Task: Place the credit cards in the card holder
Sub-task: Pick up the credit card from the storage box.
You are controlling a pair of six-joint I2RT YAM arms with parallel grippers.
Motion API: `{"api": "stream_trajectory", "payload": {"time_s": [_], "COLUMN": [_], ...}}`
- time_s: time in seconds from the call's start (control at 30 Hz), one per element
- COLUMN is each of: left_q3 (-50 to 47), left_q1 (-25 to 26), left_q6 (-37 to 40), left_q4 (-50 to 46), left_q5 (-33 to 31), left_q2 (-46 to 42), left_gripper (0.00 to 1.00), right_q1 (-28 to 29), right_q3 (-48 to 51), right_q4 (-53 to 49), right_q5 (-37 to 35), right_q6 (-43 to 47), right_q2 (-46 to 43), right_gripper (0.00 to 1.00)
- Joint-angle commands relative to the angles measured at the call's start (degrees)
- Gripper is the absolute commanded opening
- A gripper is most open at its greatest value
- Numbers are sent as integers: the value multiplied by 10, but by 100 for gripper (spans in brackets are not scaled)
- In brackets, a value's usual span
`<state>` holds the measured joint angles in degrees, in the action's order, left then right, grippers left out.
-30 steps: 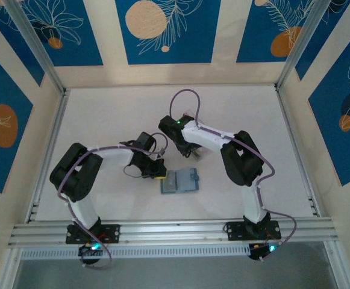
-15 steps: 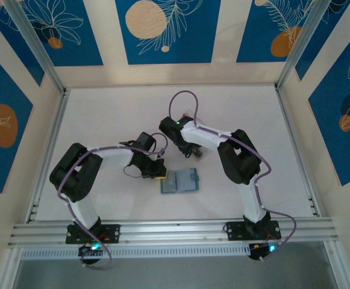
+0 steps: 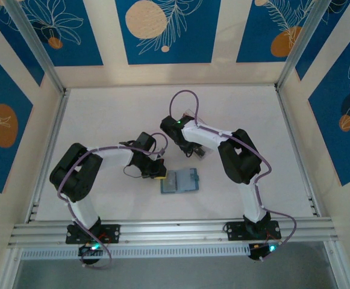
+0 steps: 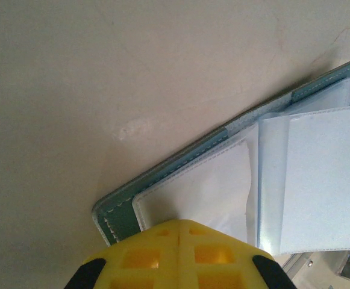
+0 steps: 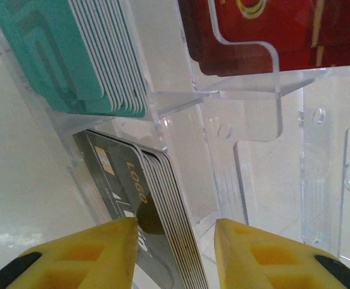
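Left gripper (image 3: pixel 157 171) is low over the table (image 3: pixel 102 114), just left of the card holder (image 3: pixel 179 180), which lies near the middle of the workspace. On its wrist camera I see the yellow pads (image 4: pixel 156 256) pressed together with only a seam between them, so jaws closed. I can't tell if anything thin is pinched there, since the lower part is cut off by the frame edge. The pad tips overlap the holder's nearest corner in that view; contact unclear.

The card holder is open and flat. The blue-grey cover shows as a stitched rim with clear sleeves (image 4: pixel 319 180) fanned on top. Its right end runs out of the left wrist frame, and from above it's too small to read any detail.

Right gripper (image 3: pixel 194 150) is just beyond the holder on the far side, mostly hidden under its own wrist from above. Its wrist camera shows two yellow fingers (image 5: pixel 84 253) apart, jaws open, with the end of a stack of dark cards (image 5: pixel 132 186) running between them. The left finger covers part of the top card's face; I can't tell if it's touching.

The dark cards, printed "LOGO", stand tilted in one compartment of a clear tray (image 5: pixel 253 138). Teal cards (image 5: pixel 66 48) fill the next compartment and red cards (image 5: pixel 259 30) another, both cut off at the top edge. From above the tray barely reads against the pale table
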<state>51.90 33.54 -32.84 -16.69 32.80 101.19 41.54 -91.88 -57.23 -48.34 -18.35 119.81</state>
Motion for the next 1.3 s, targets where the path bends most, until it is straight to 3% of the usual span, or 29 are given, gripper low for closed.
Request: {"api": "stream_trajectory", "payload": {"time_s": [0.0, 0.8, 1.27], "left_q3": [-16, -13, -13], "left_q1": [-6, -9, -12], "left_q6": [3, 3, 5], "left_q4": [-27, -26, -26], "left_q5": [-35, -32, -31], "left_q2": [3, 9, 9], "left_gripper": [0, 0, 0], "right_q1": [-5, -26, -35], "right_q3": [-3, -10, 2], "right_q4": [-4, -7, 12], "right_q5": [-21, -20, 35], "right_q6": [7, 31, 50], "right_q2": [-22, -41, -56], "right_gripper": [39, 34, 21]}}
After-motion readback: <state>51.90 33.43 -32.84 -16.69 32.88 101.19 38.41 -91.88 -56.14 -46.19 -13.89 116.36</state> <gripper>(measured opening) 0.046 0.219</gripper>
